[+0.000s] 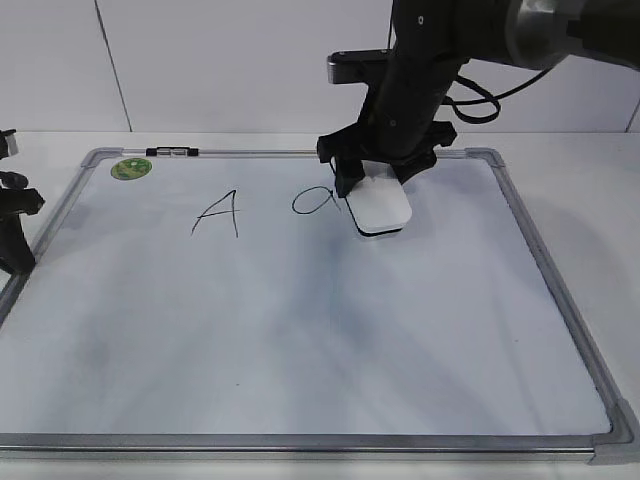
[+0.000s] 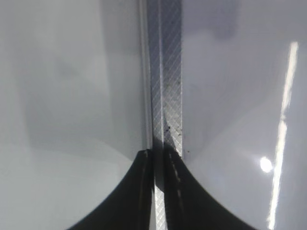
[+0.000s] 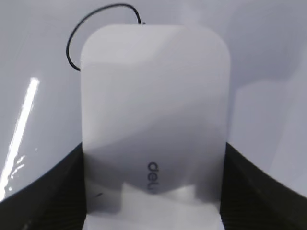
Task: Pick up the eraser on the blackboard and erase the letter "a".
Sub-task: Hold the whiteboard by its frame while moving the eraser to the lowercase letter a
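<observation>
The blackboard [image 1: 300,330] is a white board with a silver frame lying flat on the table. The white eraser [image 1: 379,208] is held above it, just right of the letter "a" [image 1: 312,202], and covers part of the letter's right side. My right gripper [image 1: 377,180] is shut on the eraser's far end; in the right wrist view the eraser [image 3: 153,105] fills the frame between the black fingers [image 3: 152,191], with the letter's loop [image 3: 76,38] showing beyond it. My left gripper [image 2: 158,158] is shut and empty, over the board's left frame rail [image 2: 165,72].
A capital "A" [image 1: 220,213] is written left of the small letter. A round green sticker [image 1: 131,168] sits in the board's far left corner, next to a small black clip [image 1: 172,152] on the frame. My left arm [image 1: 12,215] stands at the board's left edge.
</observation>
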